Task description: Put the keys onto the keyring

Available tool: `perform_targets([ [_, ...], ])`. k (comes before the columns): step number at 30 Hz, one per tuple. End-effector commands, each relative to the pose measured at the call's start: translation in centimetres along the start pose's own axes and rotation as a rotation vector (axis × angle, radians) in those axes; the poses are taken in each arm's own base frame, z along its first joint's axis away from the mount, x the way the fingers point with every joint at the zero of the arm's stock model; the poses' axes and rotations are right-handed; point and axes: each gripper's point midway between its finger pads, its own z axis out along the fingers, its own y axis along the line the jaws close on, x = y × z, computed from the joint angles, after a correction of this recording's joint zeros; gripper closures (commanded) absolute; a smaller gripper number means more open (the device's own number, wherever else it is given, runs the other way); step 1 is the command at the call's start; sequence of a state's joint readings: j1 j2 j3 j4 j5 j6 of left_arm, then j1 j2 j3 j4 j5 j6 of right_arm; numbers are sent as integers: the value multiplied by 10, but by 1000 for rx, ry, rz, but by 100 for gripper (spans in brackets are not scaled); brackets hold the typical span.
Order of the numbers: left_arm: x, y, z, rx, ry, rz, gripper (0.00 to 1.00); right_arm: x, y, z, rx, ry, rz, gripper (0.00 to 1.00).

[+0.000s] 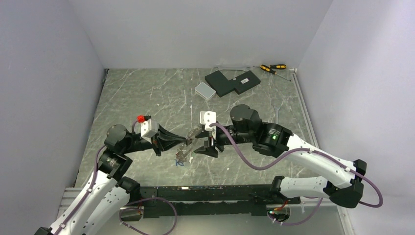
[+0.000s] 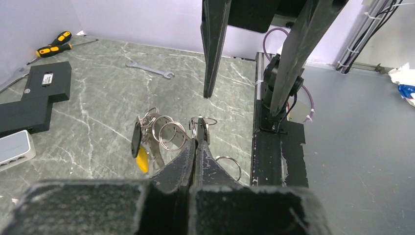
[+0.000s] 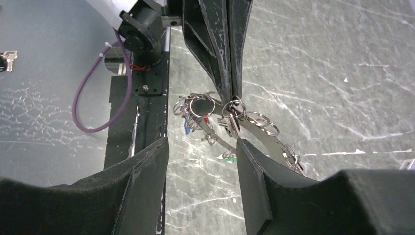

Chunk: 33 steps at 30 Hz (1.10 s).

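My left gripper [image 1: 182, 142] is shut on the edge of the keyring [image 2: 172, 139], a flat silver ring seen nearly edge-on, and holds it above the table. Several wire rings and small keys hang from it, with a black tag [image 2: 136, 139] and a yellow tag [image 2: 142, 159]. In the right wrist view the keyring [image 3: 266, 139] curves across below the left fingers [image 3: 230, 54], with blue [image 3: 187, 129] and green [image 3: 228, 155] key heads. My right gripper [image 3: 201, 143] is open and empty just in front of the keyring, and shows in the top view [image 1: 199, 142].
A black box [image 1: 232, 81], a white box [image 1: 205, 90] and two screwdrivers [image 1: 272, 67] lie at the back right. A silver wrench [image 2: 149, 70] lies on the table. A black rail [image 2: 276, 161] runs along the near edge. A loose key [image 3: 7, 56] lies on the grey platform.
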<state>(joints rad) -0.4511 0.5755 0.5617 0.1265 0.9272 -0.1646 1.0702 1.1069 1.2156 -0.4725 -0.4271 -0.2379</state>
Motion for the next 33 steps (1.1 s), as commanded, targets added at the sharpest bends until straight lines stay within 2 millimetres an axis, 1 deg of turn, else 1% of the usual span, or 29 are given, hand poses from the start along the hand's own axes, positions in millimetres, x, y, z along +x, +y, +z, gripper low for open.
perform_targets([
  [1, -31, -1, -3, -23, -67, 106, 100, -2, -15, 10, 78, -59, 38, 44],
  [2, -31, -1, -3, -27, -68, 107, 100, 4, -18, 13, 99, -62, 53, 44],
  [3, -31, -1, -4, -30, -69, 107, 100, 2, -22, 14, 123, -84, 63, 44],
  [4, -31, -1, -4, -34, -70, 108, 100, 5, -24, 16, 142, -99, 79, 44],
  [5, -32, 0, -4, -39, -72, 111, 100, 4, -27, 17, 158, -123, 93, 45],
  [10, -35, 2, -6, -64, -86, 117, 100, 5, -33, 19, 213, -216, 149, 49],
  [13, -36, 3, -7, -72, -92, 119, 100, 2, -30, 21, 199, -276, 185, 52],
  [15, -36, 3, -7, -74, -92, 118, 100, 2, -27, 25, 180, -284, 199, 53],
  [23, -37, 4, -7, -81, -97, 116, 100, -9, -24, 32, 133, -336, 195, 55],
  [25, -38, 4, -8, -86, -99, 116, 100, -11, -23, 35, 120, -336, 197, 59],
  [29, -39, 5, -8, -94, -103, 116, 100, -10, -22, 41, 104, -326, 202, 72],
  [33, -39, 6, -9, -105, -105, 120, 100, -1, -25, 46, 113, -279, 217, 81],
])
